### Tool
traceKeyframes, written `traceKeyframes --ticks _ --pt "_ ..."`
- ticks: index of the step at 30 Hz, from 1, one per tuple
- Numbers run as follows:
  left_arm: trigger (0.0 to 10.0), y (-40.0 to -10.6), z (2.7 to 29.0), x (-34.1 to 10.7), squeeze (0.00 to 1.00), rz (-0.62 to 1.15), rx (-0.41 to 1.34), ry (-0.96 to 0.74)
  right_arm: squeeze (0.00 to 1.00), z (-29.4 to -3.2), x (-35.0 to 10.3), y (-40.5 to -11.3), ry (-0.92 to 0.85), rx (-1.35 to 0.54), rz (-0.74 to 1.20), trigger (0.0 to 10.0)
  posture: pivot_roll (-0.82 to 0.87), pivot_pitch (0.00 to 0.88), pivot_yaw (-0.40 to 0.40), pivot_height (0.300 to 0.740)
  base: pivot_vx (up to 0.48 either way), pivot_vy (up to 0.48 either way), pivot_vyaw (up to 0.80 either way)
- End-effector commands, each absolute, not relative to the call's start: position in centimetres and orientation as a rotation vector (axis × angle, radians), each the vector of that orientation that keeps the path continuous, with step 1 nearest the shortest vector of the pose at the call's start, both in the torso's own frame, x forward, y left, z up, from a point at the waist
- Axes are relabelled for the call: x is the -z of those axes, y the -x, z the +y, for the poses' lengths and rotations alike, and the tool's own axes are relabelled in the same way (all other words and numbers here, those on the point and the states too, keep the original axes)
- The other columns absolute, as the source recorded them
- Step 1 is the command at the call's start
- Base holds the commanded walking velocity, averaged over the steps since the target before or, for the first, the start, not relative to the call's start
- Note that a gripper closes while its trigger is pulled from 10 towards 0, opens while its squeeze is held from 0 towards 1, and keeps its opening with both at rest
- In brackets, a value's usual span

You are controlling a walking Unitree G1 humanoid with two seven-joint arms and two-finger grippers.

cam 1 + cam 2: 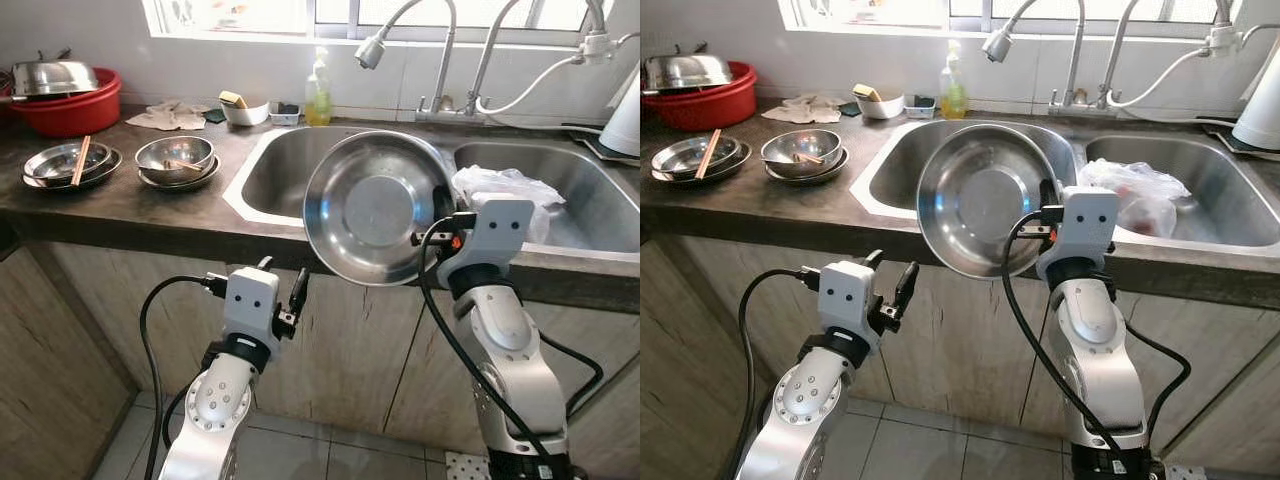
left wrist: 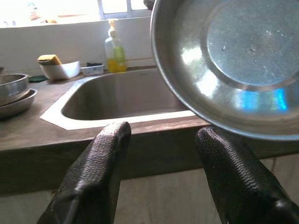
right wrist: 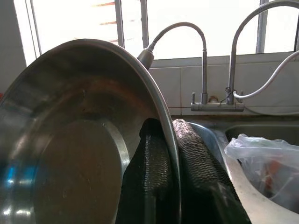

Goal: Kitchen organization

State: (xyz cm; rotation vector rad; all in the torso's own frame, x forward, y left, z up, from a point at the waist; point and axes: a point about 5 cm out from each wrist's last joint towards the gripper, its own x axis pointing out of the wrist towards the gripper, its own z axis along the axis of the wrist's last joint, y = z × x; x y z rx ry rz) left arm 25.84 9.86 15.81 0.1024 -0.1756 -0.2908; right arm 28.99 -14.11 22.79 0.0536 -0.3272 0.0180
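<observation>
Two steel sinks [image 1: 300, 175] in dark bench [image 1: 150, 205]; round shiny bowl [image 1: 372, 208] pinched by right gripper [image 3: 170, 154], left gripper [image 2: 161, 140] spread.

The round shiny steel bowl [image 1: 370, 208] held upright by the right gripper [image 1: 441, 212] hides part of the left basin of the steel double sink [image 1: 262, 178] behind it, and is behind that gripper's inner black finger [image 3: 150, 161]. Just beyond the gripper, the crumpled clear plastic bag [image 1: 505, 187] is partly blocked by the wrist housing; its reddish contents are too blurred to identify. Up above, both curved chrome taps [image 1: 440, 50] run off the top edge. Far off to the left, the red plastic basin [image 1: 68, 108] is cut by the frame
</observation>
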Motion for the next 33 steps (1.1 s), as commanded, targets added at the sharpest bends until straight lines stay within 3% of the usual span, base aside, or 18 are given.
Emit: traceKeyframes --ticks 1,33 --pt "10.0 -25.8 10.0 -15.41 0.0 -0.16 0.288 -0.108 0.0 -14.09 -23.21 -29.0 -0.062 -0.022 -0.345 10.0 0.03 0.0 -0.031 0.74 0.345 0.0 0.0" --pt "10.0 -25.76 9.96 -15.12 0.0 -0.157 0.294 -0.112 0.0 -14.58 -23.74 -29.67 -0.044 -0.006 -0.362 10.0 0.03 0.0 -0.035 0.74 0.435 0.0 0.0"
